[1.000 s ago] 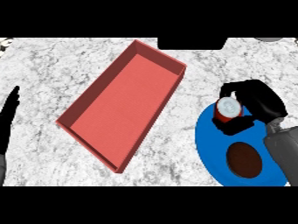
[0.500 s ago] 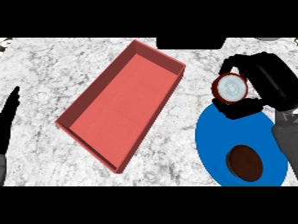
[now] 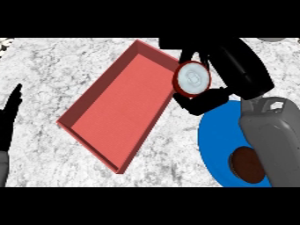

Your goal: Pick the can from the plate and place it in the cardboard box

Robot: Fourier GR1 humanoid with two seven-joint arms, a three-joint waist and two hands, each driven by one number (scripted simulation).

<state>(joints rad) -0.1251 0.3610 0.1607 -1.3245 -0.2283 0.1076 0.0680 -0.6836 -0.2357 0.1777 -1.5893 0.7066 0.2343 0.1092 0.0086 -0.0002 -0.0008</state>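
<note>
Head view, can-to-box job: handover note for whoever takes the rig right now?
Right hand: curled round the can, holding it in the air at the right rim of the red box.
Left hand: open, resting at the view's left edge, holding nothing.
Blue plate: lower right, partly under the right forearm; a brown item lies on it.
Done: can is off the plate.
Left: carry it over the box's inside, set it down, let go.

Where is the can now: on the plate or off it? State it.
Off it. The right hand holds the can beside the red box's edge, beyond the blue plate.
</note>
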